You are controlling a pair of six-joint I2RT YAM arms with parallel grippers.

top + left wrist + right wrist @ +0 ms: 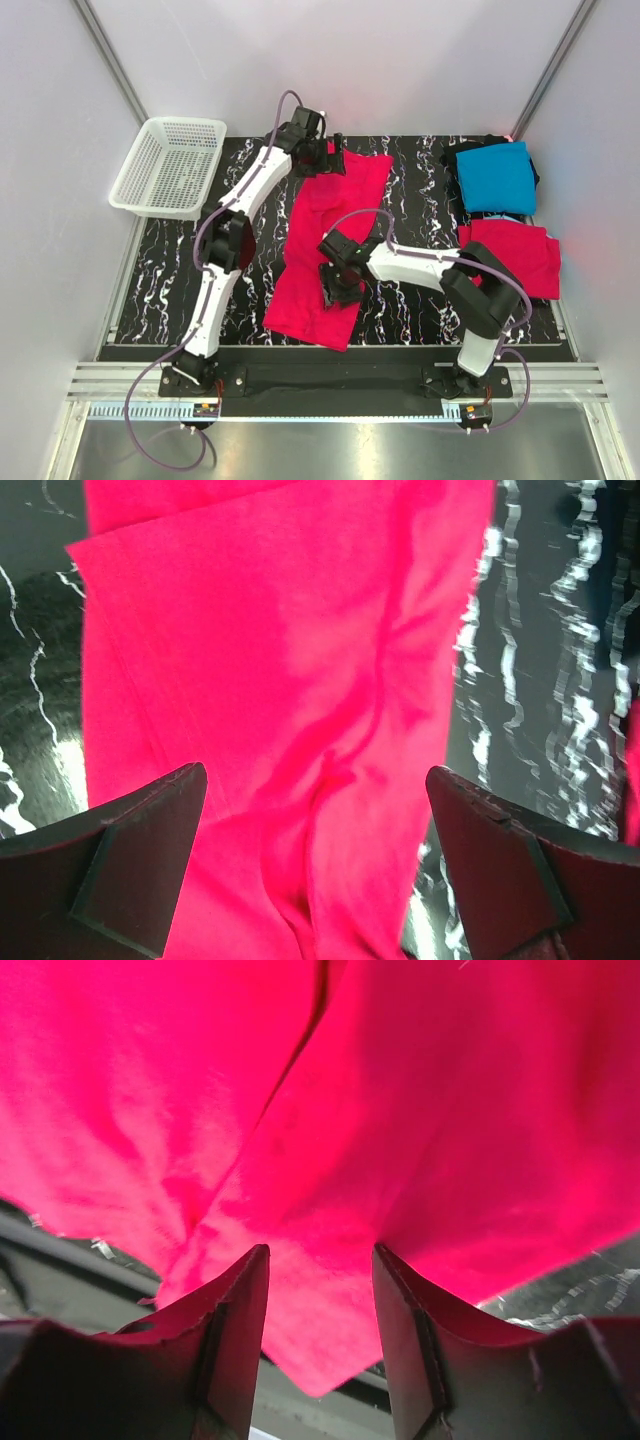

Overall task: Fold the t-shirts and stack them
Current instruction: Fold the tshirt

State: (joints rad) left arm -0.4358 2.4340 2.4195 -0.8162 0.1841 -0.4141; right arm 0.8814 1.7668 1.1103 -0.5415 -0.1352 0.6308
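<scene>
**A:** Start at the right claw (320, 1255). What is it doing?

**B:** Its two fingers stand apart with a clear gap between them, right over the near hem of the spread red t-shirt (335, 195). No cloth is visibly pinched in that gap, and the hem lies just beyond the tips.

**A:** And the left claw (315, 775)?

**B:** It is spread wide and hovers above the far end of the same shirt. Nothing is between its fingers, and the cloth lies flat below.

**A:** So where does that shirt sit?

**B:** It is stretched long down the middle of the black marbled surface (160, 270), with its far end by the left claw and its near end by the right. It looks narrowed lengthwise, with a doubled edge and a few soft creases.

**A:** What about the others?

**B:** They are off to the right. A turquoise t-shirt (495, 178) lies folded on a black t-shirt (465, 152) whose edge just peeks out. A second red t-shirt (510, 255) is folded nearer the arms. The white basket (150, 207) sits at the far left, well apart.

**A:** How will the spread one handle?

**B:** Light and limp, I'd judge. It will sag and drag rather than hold a shape, and a thin layer can slip out of a shallow pinch. It would be better to bite deep at the hem corners, catch every layer, and carry it low so the fold lands square.

**A:** What is the risk?

**B:** Taking only the top layer, which would pull the lengthwise fold open.
</scene>
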